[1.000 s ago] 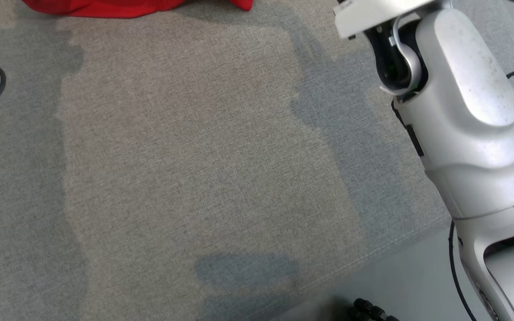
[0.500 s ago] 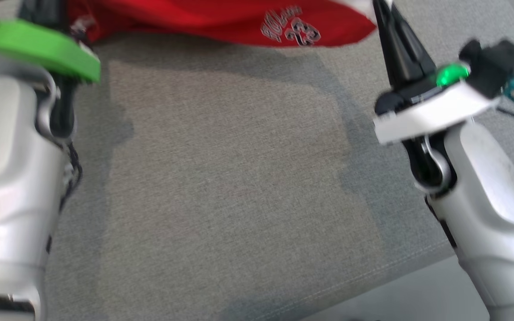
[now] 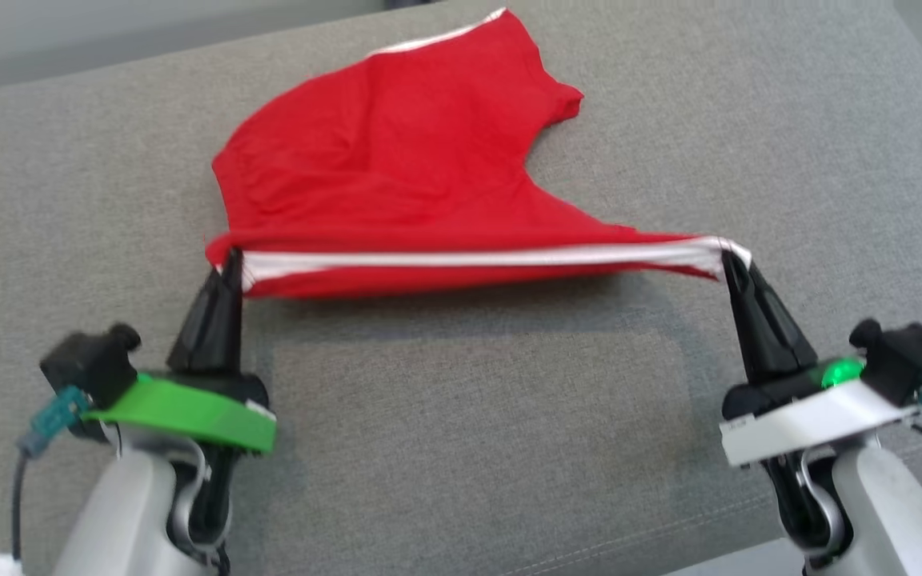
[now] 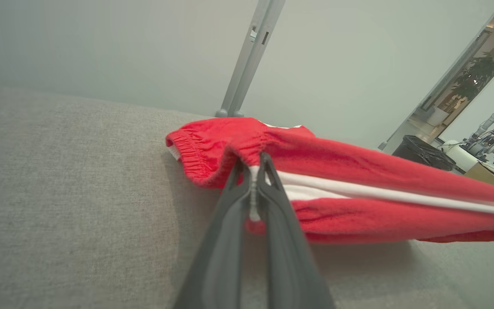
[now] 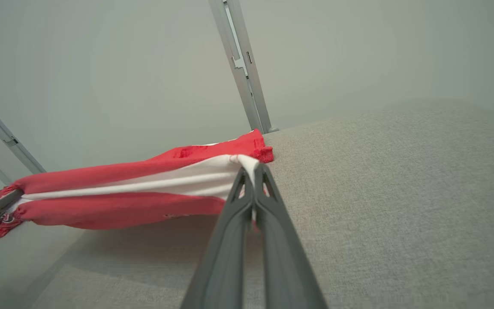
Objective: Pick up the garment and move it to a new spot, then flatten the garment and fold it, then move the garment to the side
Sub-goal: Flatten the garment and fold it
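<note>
A: Grippers?

B: Left gripper [image 3: 230,260] clamped tight on the waistband corner of the red garment [image 3: 397,160]. Right gripper [image 3: 727,260] pinched closed on the opposite, white-striped end. That edge is taut between them, raised; the rest lies on the grey cushion [image 3: 461,432].

A: Wrist views add anything?

B: Left wrist: gathered elastic [image 4: 189,150], a black bin [image 4: 423,152] beyond. Right wrist: a metal post [image 5: 242,73] behind.

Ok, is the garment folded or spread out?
Spread, not flat: the garment is pulled taut by its striped edge between the left pincer and right pincer; the rest trails rumpled.
</note>
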